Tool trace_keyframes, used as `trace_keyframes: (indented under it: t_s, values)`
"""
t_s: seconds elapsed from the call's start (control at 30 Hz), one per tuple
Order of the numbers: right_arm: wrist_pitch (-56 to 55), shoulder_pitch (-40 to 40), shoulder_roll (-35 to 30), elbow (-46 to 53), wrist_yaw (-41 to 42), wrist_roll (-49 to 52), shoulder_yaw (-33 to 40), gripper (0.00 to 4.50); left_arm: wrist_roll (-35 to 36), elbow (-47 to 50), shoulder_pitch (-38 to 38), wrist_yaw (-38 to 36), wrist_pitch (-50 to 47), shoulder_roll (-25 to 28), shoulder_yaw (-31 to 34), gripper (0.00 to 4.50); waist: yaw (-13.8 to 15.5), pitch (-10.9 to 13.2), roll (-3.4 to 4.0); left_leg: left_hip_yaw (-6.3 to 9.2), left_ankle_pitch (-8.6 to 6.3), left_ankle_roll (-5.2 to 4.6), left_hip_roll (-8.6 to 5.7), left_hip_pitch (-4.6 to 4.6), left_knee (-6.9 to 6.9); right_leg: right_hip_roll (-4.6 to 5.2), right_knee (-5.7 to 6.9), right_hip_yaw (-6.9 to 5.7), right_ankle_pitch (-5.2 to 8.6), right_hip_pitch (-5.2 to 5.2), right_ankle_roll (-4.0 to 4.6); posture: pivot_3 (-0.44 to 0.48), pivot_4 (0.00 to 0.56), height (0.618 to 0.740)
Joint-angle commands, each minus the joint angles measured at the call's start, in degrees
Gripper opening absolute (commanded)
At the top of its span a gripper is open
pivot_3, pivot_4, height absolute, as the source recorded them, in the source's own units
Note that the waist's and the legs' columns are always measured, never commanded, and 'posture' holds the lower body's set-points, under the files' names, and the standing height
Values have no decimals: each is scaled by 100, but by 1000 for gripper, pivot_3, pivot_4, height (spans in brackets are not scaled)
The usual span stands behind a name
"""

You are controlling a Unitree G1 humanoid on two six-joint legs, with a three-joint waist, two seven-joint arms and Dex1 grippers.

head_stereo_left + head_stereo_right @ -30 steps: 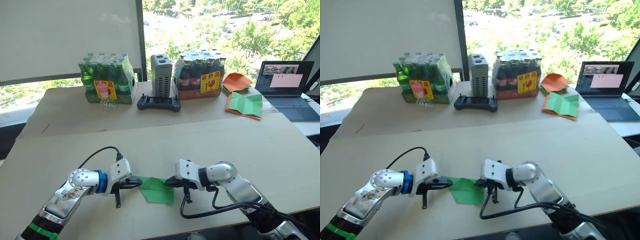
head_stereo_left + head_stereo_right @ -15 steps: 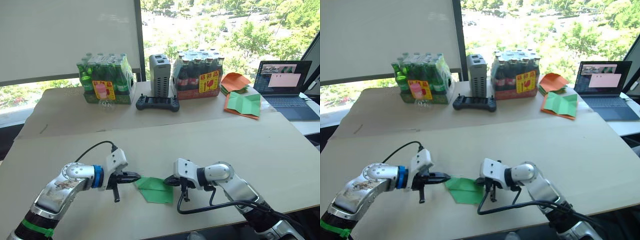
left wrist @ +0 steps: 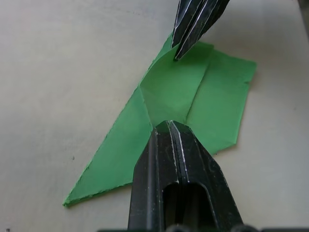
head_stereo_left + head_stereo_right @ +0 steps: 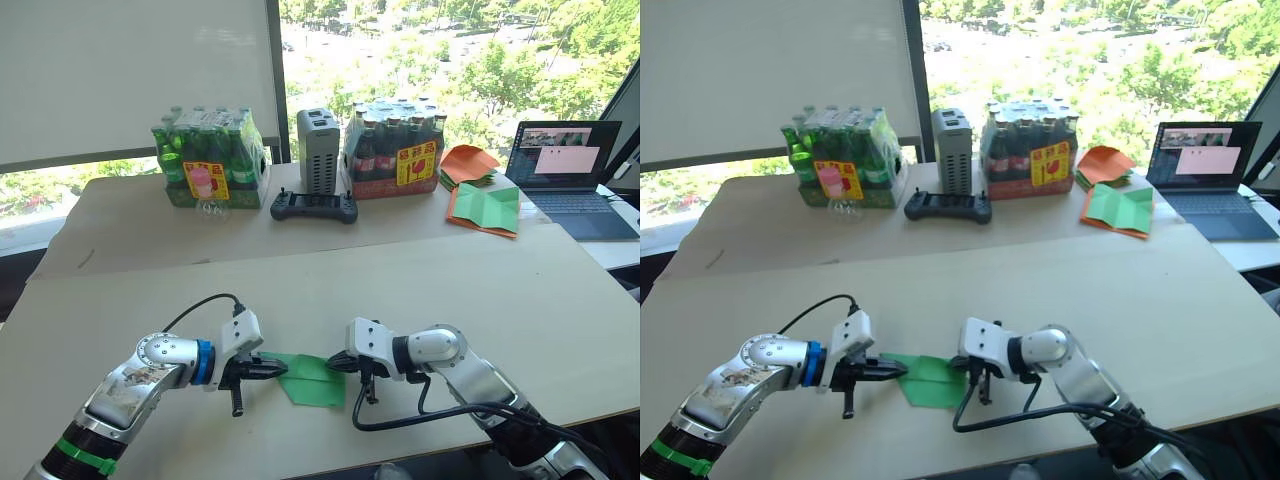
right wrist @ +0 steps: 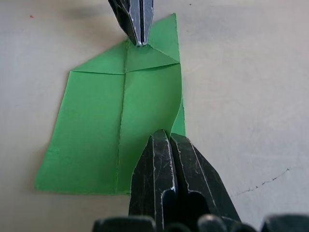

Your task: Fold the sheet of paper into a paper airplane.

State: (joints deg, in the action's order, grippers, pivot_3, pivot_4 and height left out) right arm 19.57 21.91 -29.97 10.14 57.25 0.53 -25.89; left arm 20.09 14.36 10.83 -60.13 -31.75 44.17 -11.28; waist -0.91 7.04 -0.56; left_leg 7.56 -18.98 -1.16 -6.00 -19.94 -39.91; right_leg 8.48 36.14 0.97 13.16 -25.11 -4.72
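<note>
Left fingers (image 4: 278,369) back on paper (image 4: 315,380) (right (image 4: 335,365) opposite).

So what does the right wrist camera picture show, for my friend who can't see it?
A partly folded green sheet of paper lies on a tan table. The right gripper touches one edge with closed fingers, and the left gripper touches the opposite edge.

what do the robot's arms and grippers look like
Both arms are silver metal with white housings at the wrists and looping black cables. The left gripper and right gripper each have two slim black tapered fingers. The left arm carries a blue ring near the wrist and a green band lower down.
</note>
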Motion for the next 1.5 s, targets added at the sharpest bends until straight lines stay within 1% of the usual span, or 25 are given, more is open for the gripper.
trace_keyframes:
  t_s: [0.03,0.1,0.2,0.3,0.47,0.6,0.7,0.77,0.8,0.93,1.13,1.3,1.5]
  values:
    - [205,-45,-6,136,-40,-110,-116,42,-234,-152,21,-69,357,-29,-132,0,3,0,0,0,0,0,0,0,0,0,0,0,0,0,0,0,150,735]
    - [276,-60,36,209,-91,-64,-59,42,-344,-262,-16,-114,477,-24,-218,0,4,0,0,0,0,0,0,0,0,0,0,0,0,0,0,0,150,735]
    - [418,-99,139,361,-219,70,80,912,-388,-359,-64,-143,560,-42,-236,0,10,0,0,0,0,0,0,0,0,0,0,0,0,0,0,0,150,735]
    - [823,-109,272,697,-351,374,330,1936,-411,-358,-109,-138,613,-55,-252,0,11,0,0,0,0,0,-2,-1,0,1,-1,1,0,0,0,0,150,735]
    - [1530,-9,536,1524,-527,1111,857,1936,-438,-382,-151,-151,647,-48,-268,0,14,0,1,1,0,0,-1,-1,1,1,-2,1,0,-1,0,0,150,735]
    - [1657,-44,558,1900,-694,1166,715,1936,-439,-403,-134,-142,635,-70,-273,0,13,1,1,2,0,0,-1,-1,4,1,-1,0,0,-1,0,0,150,735]
    - [1390,-107,439,1658,-760,736,149,1146,-444,-392,-111,-123,625,-119,-301,0,18,0,1,2,0,0,-2,0,3,1,-2,0,0,0,0,0,150,735]
    - [1295,-129,462,1359,-868,569,-71,497,-450,-380,-107,-121,617,-136,-309,0,21,0,1,2,0,0,-3,-1,3,2,-1,-1,0,0,0,0,150,735]
    - [1257,-135,484,1255,-908,530,-120,97,-453,-375,-108,-122,613,-139,-309,0,22,0,1,2,0,-1,-3,0,2,2,-1,-1,0,0,0,0,150,735]
    - [928,-162,460,728,-961,234,-372,41,-463,-339,-130,-112,605,-134,-299,0,22,0,1,2,0,0,-4,-1,2,2,-1,0,0,0,0,0,150,735]
    - [869,-215,399,703,-853,187,-437,41,-447,-224,-204,-74,561,-93,-251,0,20,0,1,1,0,0,-3,0,2,2,-2,-1,0,0,0,0,150,735]
    - [842,-238,497,772,-809,288,-426,41,-438,-175,-243,-27,528,-90,-233,0,19,0,1,1,0,0,-3,0,2,2,-2,-1,0,0,0,0,150,735]
    - [945,-216,485,636,-804,135,-564,41,-426,-107,-278,19,493,-82,-219,0,19,0,1,1,0,0,-3,0,2,2,-2,-1,0,0,0,0,150,735]
